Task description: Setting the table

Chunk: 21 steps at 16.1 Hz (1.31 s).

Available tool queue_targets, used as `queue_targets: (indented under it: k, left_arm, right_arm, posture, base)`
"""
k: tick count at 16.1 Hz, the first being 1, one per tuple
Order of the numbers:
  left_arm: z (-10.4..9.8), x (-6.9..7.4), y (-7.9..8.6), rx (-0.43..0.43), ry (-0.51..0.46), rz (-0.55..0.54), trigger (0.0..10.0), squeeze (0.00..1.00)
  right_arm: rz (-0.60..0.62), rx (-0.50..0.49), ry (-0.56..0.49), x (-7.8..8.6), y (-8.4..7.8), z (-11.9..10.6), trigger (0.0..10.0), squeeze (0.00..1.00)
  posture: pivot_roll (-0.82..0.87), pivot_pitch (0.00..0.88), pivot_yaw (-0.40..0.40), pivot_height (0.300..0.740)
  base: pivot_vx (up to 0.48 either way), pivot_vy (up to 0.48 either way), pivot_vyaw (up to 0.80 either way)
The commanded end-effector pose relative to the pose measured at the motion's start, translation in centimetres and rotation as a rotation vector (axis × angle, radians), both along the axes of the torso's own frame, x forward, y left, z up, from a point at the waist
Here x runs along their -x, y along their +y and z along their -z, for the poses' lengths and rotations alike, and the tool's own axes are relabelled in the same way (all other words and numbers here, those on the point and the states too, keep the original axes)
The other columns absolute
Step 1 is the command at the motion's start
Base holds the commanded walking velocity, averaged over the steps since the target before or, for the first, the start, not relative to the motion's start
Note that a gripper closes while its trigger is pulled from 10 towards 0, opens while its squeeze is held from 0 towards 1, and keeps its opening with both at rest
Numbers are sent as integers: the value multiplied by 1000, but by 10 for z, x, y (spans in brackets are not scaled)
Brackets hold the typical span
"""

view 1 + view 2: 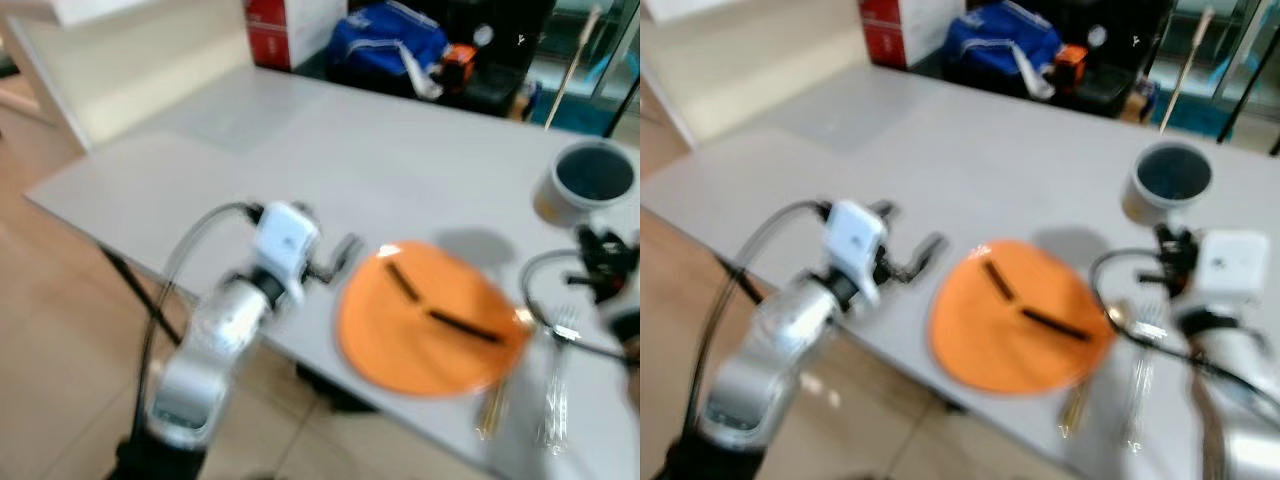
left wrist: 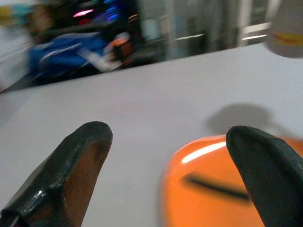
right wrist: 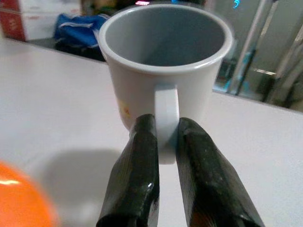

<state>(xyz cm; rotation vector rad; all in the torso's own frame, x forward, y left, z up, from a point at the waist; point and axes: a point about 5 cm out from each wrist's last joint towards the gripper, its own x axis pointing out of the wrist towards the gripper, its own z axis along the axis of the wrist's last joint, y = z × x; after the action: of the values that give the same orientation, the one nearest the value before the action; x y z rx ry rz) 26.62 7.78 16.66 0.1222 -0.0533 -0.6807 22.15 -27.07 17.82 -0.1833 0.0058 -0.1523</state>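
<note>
An orange plate [image 1: 430, 320] with two dark strips on it lies near the front edge of the grey table [image 1: 330, 160]. A silver fork [image 1: 555, 385] and a gold utensil [image 1: 490, 405] lie to its right. A white mug [image 1: 1170, 180] with a grey inside hangs above the table behind them. My right gripper [image 3: 166, 124] is shut on the mug's handle [image 3: 166, 106], one finger on each side. My left gripper [image 1: 338, 258] hangs just left of the plate, low over the table. Its fingers [image 2: 87, 142] are wide open with nothing between them, and the plate [image 2: 213, 184] lies ahead of them.
A blue bag [image 1: 390, 40], a red and white box [image 1: 270, 25] and dark clutter stand beyond the table's far edge. The table's left corner [image 1: 40, 195] juts over the tiled floor [image 1: 50, 330]. The left half of the table is bare.
</note>
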Motion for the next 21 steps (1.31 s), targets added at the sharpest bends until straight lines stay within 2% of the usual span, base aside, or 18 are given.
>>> queue_targets:
  k: [1, 2, 3, 10, 12, 14, 17, 19, 21]
  left_arm:
    - [-5, 5, 5, 9, -4, 52, 10000, 0]
    - [-3, 13, 5, -13, 22, 136, 10000, 0]
    - [3, 18, 10, -92, 36, 187, 10000, 0]
    - [-1, 21, 22, -111, 58, 214, 10000, 0]
    - [0, 24, 21, -114, 63, 226, 10000, 0]
    - [0, 26, 20, -104, 71, 238, 10000, 0]
    - [4, 42, 15, -82, 160, 374, 10000, 0]
    - [5, 48, 13, -91, 199, 444, 10000, 0]
    - [7, 48, 13, -91, 221, 461, 10000, 0]
  right_arm:
    - [-60, -12, 5, -1, 5, -5, 10000, 0]
    - [-89, -18, 36, -1, 4, -2, 10000, 0]
    - [-133, -52, 75, -10, 6, 8, 10000, 0]
    - [-314, -73, 211, -48, 26, 36, 10000, 0]
    - [-315, -52, 260, -51, 23, 41, 10000, 0]
    - [-278, -28, 293, -51, 14, 40, 10000, 0]
    - [-232, 6, 324, -46, -1, 38, 10000, 0]
    - [-214, 7, 335, -44, -6, 40, 10000, 0]
    - [-208, 2, 364, -40, -8, 42, 10000, 0]
  posture:
    - [-34, 32, 70, 740]
    - [-29, 41, 69, 740]
    - [-21, 41, 65, 740]
    - [16, 34, 56, 740]
    - [25, 28, 48, 740]
    - [26, 22, 38, 740]
    - [28, 13, 39, 740]
    - [24, 10, 44, 740]
    - [17, 9, 53, 740]
  base:
    - [0, 0, 0]
    - [0, 0, 0]
    - [0, 0, 0]
    - [0, 0, 0]
    - [0, 0, 0]
    - [0, 0, 0]
    - [0, 0, 0]
    - [0, 0, 0]
    - [0, 0, 0]
